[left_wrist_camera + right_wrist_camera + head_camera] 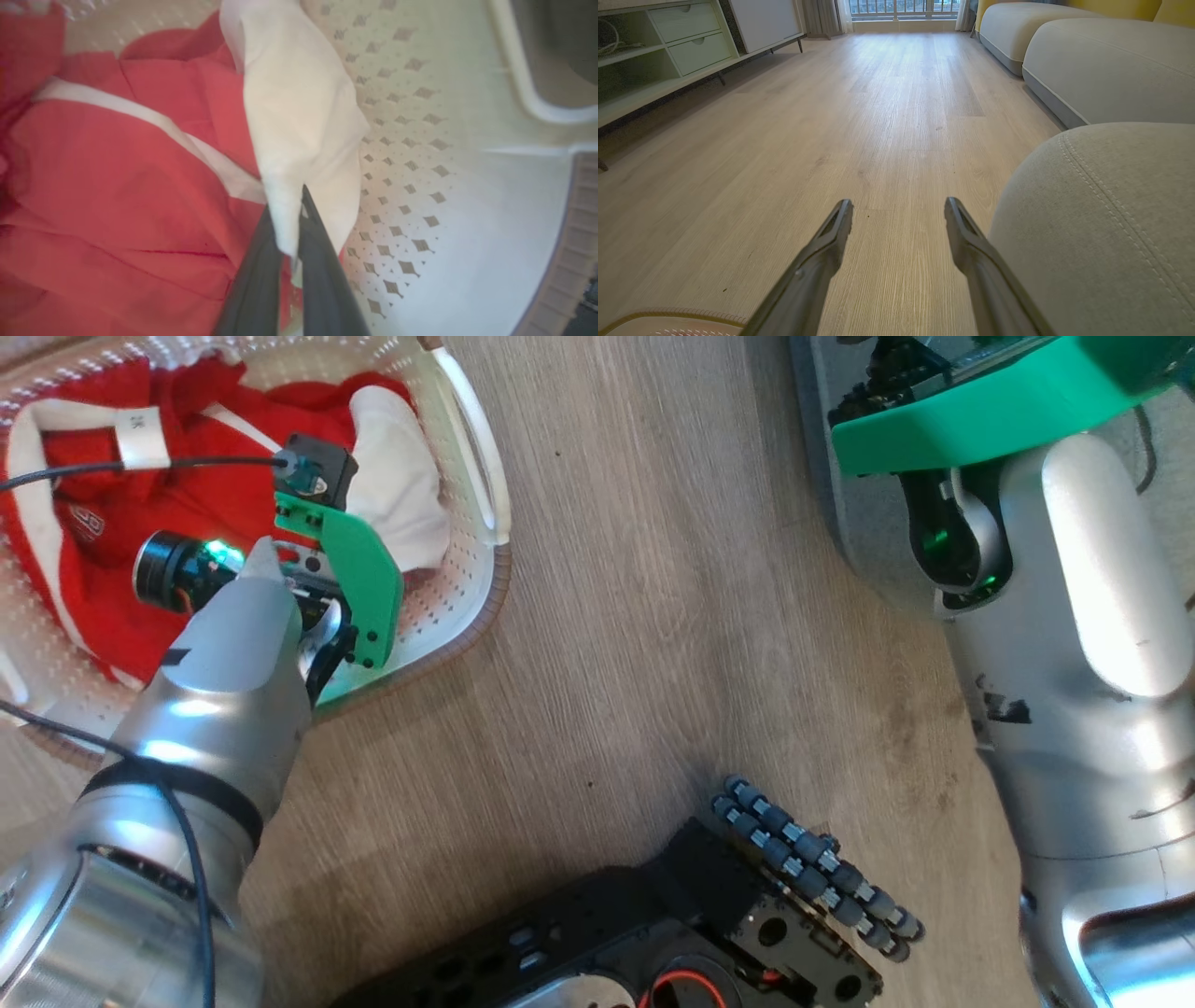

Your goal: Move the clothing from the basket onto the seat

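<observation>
**Floor**: bare wood all round basket. Risk: trailing hem dragged over it, or whole garment dropped on it mid-carry.

**Seat**: grey stitched cushion, well apart from basket; visible part bare. Risk: long carry from basket, so drop short of cushion edge poss. w/ a weak hold.

**Basket**: cream perforated tub, brown rim, prob. light. Risk: fabric snagging on wall or handle during lift, w/ basket tipped or hauled along.

**Clothing**: red w/ white panels, bunched, wholly inside basket, filling most of it. Task barely begun by this evidence. Risk: one-point hold on a big loose garment; bulk likely hanging low, swinging, catching basket rim on way out.

**L gripper**: down inside basket, close to its perforated wall; fingers clamped together on a fold of clothing's white panel. Risk: bite thin & near fold's edge, by the look of it; slip-out probable under garment's wt. once clear of basket.

**R gripper**: outside basket, on its seat-ward side; fingers spread wide, nothing btwn them. Risk: no second hold ready if L pinch lost.
</observation>
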You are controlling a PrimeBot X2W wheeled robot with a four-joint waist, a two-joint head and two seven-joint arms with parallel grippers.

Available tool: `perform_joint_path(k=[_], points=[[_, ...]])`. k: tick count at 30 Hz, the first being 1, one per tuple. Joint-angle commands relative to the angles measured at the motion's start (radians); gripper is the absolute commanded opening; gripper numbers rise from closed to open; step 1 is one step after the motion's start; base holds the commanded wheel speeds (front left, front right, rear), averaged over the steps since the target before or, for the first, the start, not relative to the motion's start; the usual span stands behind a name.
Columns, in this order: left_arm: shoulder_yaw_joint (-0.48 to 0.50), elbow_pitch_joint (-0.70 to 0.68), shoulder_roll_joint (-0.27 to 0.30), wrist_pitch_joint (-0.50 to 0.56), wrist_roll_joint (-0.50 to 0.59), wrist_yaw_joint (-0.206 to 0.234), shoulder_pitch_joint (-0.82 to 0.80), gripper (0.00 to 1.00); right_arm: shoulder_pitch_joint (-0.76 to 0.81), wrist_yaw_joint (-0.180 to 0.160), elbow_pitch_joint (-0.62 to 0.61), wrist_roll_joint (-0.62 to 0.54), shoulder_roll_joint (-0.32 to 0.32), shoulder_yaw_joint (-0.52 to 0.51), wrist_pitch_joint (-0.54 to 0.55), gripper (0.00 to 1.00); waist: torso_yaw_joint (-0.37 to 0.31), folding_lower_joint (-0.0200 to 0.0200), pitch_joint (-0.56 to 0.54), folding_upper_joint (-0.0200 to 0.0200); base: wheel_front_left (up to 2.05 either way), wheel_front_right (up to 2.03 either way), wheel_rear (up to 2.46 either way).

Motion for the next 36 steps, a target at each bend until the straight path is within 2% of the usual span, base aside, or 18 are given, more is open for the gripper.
perform_joint_path(k=[1, 7, 12, 17, 28, 36], points=[[0.016, -0.014, 0.0, -0.033, -0.012, -0.007, 0.022, 0.0, 0.023, 0.0, -0.03, 0.004, 0.012, 0.001, -0.006, 1.0, 0.01, 0.0, -0.024, 0.0, 0.0, 0.0, 0.0], [0.025, -0.021, -0.016, -0.128, -0.041, -0.028, 0.066, 0.0, 0.067, 0.0, 0.005, -0.016, 0.012, -0.018, -0.006, 1.0, 0.047, 0.0, -0.121, 0.0, 0.0, 0.0, 0.0], [0.021, -0.044, -0.032, -0.233, -0.063, -0.04, 0.102, 0.0, 0.121, 0.0, 0.051, -0.06, 0.012, -0.041, -0.006, 1.0, 0.106, 0.0, -0.247, 0.0, 0.0, 0.0, 0.0], [0.013, -0.074, -0.04, -0.281, -0.08, -0.043, 0.124, 0.0, 0.16, 0.0, 0.085, -0.081, 0.009, -0.055, -0.006, 1.0, 0.15, 0.0, -0.343, 0.0, 0.0, 0.0, 0.0], [-0.019, -0.239, -0.048, -0.32, -0.179, -0.044, 0.218, 0.0, 0.294, 0.0, 0.175, -0.082, -0.031, -0.075, -0.006, 1.0, 0.249, 0.0, -0.615, 0.0, 0.0, 0.0, 0.0], [0.01, -0.381, -0.038, -0.322, -0.171, -0.045, 0.254, 0.0, 0.399, 0.0, 0.234, -0.082, -0.053, -0.065, -0.006, 1.0, 0.293, 0.0, -0.786, 0.0, 0.0, 0.0, 0.0]])
